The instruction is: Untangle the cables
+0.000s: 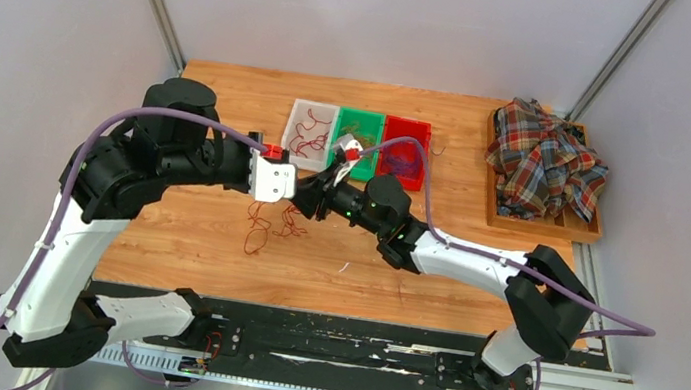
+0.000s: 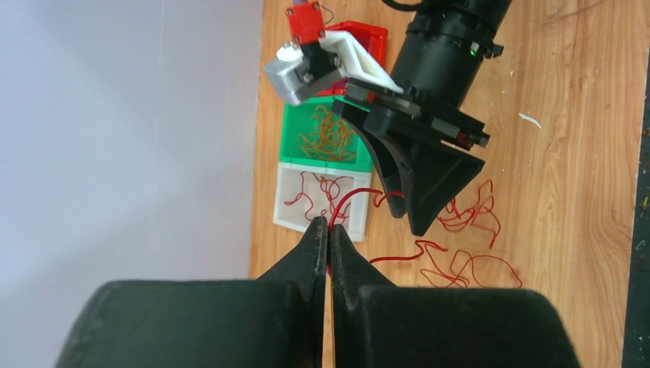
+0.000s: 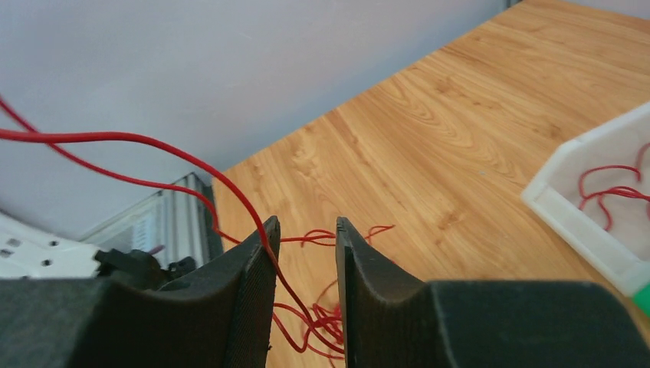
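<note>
A loose bunch of red cables (image 1: 267, 227) lies on the wooden table under both grippers. My left gripper (image 2: 329, 230) is shut on one red cable (image 2: 346, 203), which arcs up from its tips toward my right gripper (image 2: 410, 217). In the right wrist view, my right gripper (image 3: 304, 230) stands open with a clear gap. The slack red cable (image 3: 249, 201) runs down between its fingers, along the left one, to the red bunch (image 3: 326, 326) below. In the top view the two grippers meet tip to tip, left gripper (image 1: 293, 196) and right gripper (image 1: 310, 201).
Three small bins sit at the back: a white bin (image 1: 293, 118) with red cables, a green bin (image 1: 377, 118) with olive-orange cables (image 2: 329, 138), and a red bin (image 1: 389, 125) with purple ones. A plaid cloth (image 1: 543, 161) fills a wooden tray (image 1: 489, 206) at the right.
</note>
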`<state>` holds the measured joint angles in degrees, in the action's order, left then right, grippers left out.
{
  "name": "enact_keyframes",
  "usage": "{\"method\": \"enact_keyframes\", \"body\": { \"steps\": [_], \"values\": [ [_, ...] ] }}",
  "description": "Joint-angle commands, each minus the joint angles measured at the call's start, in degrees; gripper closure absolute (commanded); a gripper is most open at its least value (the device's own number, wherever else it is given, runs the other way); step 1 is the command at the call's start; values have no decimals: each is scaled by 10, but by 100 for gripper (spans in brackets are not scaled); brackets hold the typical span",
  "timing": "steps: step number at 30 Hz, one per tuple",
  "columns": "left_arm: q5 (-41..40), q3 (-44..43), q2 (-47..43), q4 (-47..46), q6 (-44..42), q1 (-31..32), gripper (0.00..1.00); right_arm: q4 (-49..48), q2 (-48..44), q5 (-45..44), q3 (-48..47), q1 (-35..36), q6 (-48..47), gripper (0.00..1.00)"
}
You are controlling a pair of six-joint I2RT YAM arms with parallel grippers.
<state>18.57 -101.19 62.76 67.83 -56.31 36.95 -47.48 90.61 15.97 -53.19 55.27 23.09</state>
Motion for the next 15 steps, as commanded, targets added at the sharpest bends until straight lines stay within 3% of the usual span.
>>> {"method": "enact_keyframes", "body": {
  "steps": [1,6,9,15],
  "values": [
    [21,-24,4,-9,18,1,100,85,-12,-140,-23,33,-109,68],
    [27,-51,11,-9,24,1,99,79,-1,-249,9,54,-166,68],
    [33,-77,18,-8,35,1,99,29,12,-281,46,66,-198,64],
    [36,-123,27,-8,46,1,100,-72,31,-341,110,79,-232,67]
  ]
}}
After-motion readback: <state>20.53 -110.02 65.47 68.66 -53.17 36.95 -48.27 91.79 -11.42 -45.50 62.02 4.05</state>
